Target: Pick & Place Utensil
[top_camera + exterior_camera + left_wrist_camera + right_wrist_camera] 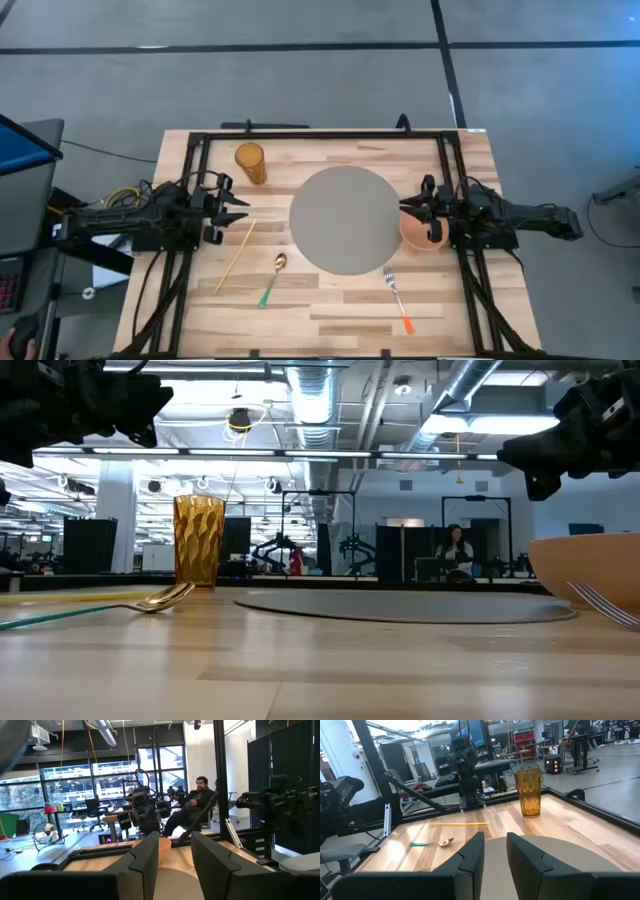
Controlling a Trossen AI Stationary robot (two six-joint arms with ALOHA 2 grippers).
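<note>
A gold spoon with a green handle (272, 280) lies on the wood table near the front, left of the round grey plate (340, 220). To the plate's front right lies a fork with an orange handle (397, 298). A thin yellow stick (235, 255) lies slantwise left of the spoon. My left gripper (240, 210) hovers level above the table, left of the plate, open and pointing right. Opposite it, my right gripper (405, 208) hovers at the plate's right edge, above an orange bowl (415, 232), open and pointing left. Neither has anything between its fingers (150, 860) (472, 855).
An amber ribbed cup (250, 162) stands upright at the back left. A black frame (320, 135) runs along the table's far edge and sides. The low view shows the bowl (590, 570) resting on the table with both grippers well above it.
</note>
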